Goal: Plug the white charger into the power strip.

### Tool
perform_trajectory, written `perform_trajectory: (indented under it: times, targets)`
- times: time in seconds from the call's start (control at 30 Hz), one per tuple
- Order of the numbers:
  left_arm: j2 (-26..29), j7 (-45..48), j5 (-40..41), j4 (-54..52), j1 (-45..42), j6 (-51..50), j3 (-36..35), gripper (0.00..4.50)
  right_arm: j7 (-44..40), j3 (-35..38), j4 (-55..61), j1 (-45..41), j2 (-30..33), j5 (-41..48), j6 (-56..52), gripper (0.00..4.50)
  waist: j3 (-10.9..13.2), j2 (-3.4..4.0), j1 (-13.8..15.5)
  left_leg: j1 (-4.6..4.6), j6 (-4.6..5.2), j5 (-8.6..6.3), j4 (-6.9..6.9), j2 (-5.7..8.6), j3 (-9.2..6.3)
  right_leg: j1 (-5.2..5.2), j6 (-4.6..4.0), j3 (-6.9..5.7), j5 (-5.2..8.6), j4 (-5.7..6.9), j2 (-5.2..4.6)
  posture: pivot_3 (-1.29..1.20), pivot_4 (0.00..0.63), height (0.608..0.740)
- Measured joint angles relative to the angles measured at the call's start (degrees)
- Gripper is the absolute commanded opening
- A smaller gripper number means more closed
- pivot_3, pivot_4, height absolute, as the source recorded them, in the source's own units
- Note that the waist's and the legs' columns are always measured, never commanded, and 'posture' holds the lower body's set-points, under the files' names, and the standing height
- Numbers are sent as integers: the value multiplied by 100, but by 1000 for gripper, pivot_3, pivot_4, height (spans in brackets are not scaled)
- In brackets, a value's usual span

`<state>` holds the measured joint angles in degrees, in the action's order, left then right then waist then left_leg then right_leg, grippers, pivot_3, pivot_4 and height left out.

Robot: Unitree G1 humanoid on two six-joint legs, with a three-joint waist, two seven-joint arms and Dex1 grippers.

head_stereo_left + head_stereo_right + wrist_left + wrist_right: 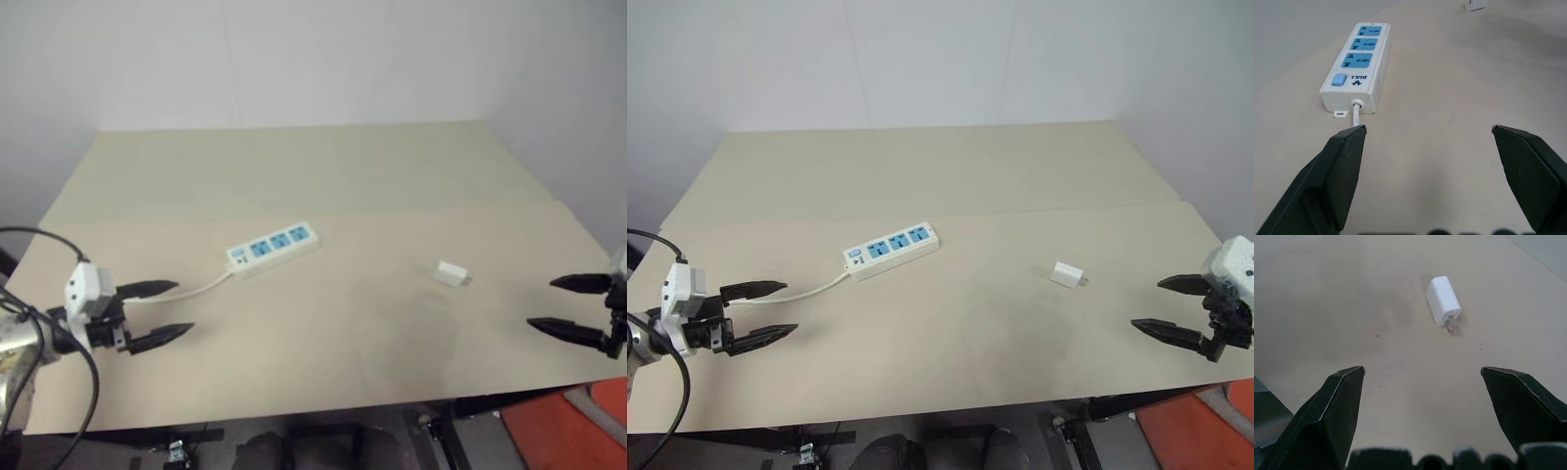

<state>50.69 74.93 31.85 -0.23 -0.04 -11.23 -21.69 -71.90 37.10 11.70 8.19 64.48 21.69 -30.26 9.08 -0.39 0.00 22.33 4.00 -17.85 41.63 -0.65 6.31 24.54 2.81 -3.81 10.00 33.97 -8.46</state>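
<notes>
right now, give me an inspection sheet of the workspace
surface: beige table, flat
job's things: white charger lying on its side, prongs out, apart from the power strip; all three sockets free
clutter: nothing seen
grippers: left gripper open, empty, near the strip's cord; right gripper open, empty, short of the charger
cables: white cord running from the strip toward the left gripper
surroundings: plain white wall

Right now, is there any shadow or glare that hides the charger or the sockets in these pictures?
No: in the right wrist view the white charger casts only a soft shadow at one side, prongs clear; in the left wrist view the power strip is evenly lit, its sockets readable; in the head views the table shows faint dull patches, no glare.
</notes>
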Motion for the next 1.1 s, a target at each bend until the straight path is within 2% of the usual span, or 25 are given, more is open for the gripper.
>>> perform_trajectory:
  times: [0.37, 0.6, 0.8, 0.93, 1.1]
  targets:
    - [6, 36, -19, 142, -315, 0, 15, 4486, 187, 55, 266, 238, -157, 1, -30, 4500, 0, 0, 24, 0, 0, 0, 0, -1, 2, 0, -1, 0, 1, 1, 3, 0, 150, 740]
    - [43, 63, -200, 740, -835, 266, 57, 4486, 366, 84, 425, 303, -234, 8, -137, 4500, 0, 0, 49, 0, 1, 0, 1, 0, 2, -2, -1, -2, 1, 1, 4, 0, 150, 740]
    - [-294, 176, -742, 2396, -2087, 1150, 590, 4486, 638, 71, 583, 213, -402, 113, -186, 4500, -1, -2, 68, -6, 2, 1, 2, 8, 2, -15, 0, -5, 0, 0, 5, 0, 150, 740]
    - [-878, 392, -1131, 4092, -3267, 1937, 978, 4486, 882, 43, 813, 182, -513, 185, -273, 4500, 1, -19, 83, -2, 3, 2, 8, 21, 1, -20, 3, -13, -1, 1, 6, 0, 150, 740]
    - [-1274, 734, -1637, 5790, -4425, 2721, 1390, 4486, 1121, 53, 1277, 434, -785, 227, -417, 4500, 3, -37, 71, 4, 10, -2, 8, 32, -3, -23, 12, -14, -7, 3, 6, 0, 150, 740]
